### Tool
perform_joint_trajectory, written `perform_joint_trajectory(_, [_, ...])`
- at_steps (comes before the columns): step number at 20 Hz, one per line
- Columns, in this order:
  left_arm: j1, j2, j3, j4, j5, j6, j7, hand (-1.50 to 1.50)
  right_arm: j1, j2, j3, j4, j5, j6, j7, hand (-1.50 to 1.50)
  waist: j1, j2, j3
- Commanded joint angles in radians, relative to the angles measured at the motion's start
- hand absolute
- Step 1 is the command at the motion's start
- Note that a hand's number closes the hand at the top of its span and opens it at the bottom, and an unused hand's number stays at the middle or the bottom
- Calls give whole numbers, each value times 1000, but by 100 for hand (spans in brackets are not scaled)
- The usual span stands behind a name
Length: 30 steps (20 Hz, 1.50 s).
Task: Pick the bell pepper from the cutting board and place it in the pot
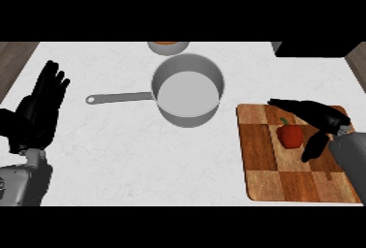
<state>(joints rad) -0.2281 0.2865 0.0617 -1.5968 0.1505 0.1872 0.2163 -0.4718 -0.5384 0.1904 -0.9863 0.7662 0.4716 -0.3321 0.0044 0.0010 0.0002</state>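
Note:
A red bell pepper point(289, 136) with a green stem lies on the wooden cutting board point(275, 174) at the right. My right hand point(323, 118) hovers over the board, fingers spread open around the pepper's far and right sides, thumb point(313, 147) pointing down beside it; no finger is curled onto it. The grey pot point(187, 92) stands in the middle of the counter, its long handle point(118, 98) pointing left. My left hand point(39, 111) rests open at the left edge, fingers up.
An orange-filled bowl point(168, 46) shows partly at the top edge behind the pot. A dark object point(314, 48) sits at the top right corner. White counter lies between pot and board.

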Motion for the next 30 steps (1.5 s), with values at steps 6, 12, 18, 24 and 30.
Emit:
perform_joint_trajectory(6, [62, -62, -22, -47, -42, 6, -32, 0, -23, 4, 40, 128, 132, -94, -198, 150, 6, 1, 0])
perform_joint_trajectory(12, [40, -1, 60, -78, 22, -78, 46, 0, -31, 22, -5, 101, 157, -81, -216, 150, 0, -1, 0])
perform_joint_trajectory(18, [40, -71, 3, -47, -85, 10, 17, 0, 29, 235, 62, -55, 203, -81, -2, 150, -22, -10, -2])
perform_joint_trajectory(24, [9, -68, -22, -52, -51, -40, 28, 0, -74, 529, 163, -33, 210, -134, 256, 150, 95, -7, -3])
perform_joint_trajectory(30, [-22, -80, -49, -38, -49, -57, 33, 0, -105, 535, 251, -138, 112, -223, 512, 150, 133, -10, 0])
